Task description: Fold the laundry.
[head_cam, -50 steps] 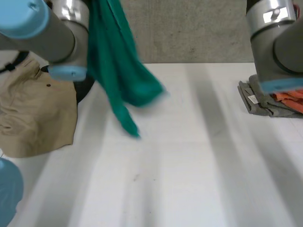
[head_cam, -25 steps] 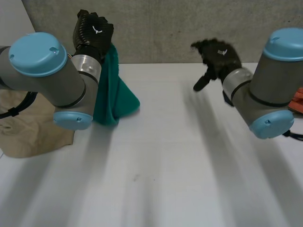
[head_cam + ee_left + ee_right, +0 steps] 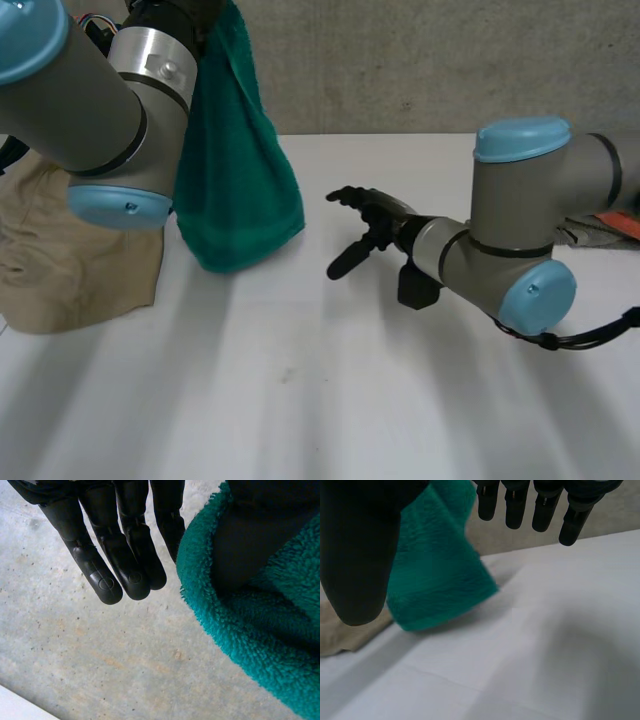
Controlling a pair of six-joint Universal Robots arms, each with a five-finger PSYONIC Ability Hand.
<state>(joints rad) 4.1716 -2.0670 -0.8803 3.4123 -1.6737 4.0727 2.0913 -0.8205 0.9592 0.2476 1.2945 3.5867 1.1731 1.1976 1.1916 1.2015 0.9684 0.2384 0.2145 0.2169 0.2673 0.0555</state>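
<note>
A green towel (image 3: 235,170) hangs from my left hand (image 3: 170,10), held high at the back left, and its lower end hangs above the white table (image 3: 330,390). In the left wrist view the towel (image 3: 250,630) wraps over a dark part of that hand beside its straight fingers (image 3: 125,555). My right hand (image 3: 370,225) is open low over the table's middle, its fingers stretched toward the towel and a short gap away. Past its straight fingers (image 3: 535,505) and thumb (image 3: 360,555), the right wrist view has the towel (image 3: 440,575).
A beige garment (image 3: 70,250) lies crumpled at the table's left edge, under my left arm. Folded grey and orange clothes (image 3: 600,225) sit at the far right behind my right arm. A concrete wall (image 3: 430,60) runs along the back.
My left arm still holds the towel high, and it now hangs straight. My right arm has swung down from high at the right to low mid-table, its hand opened toward the towel.
</note>
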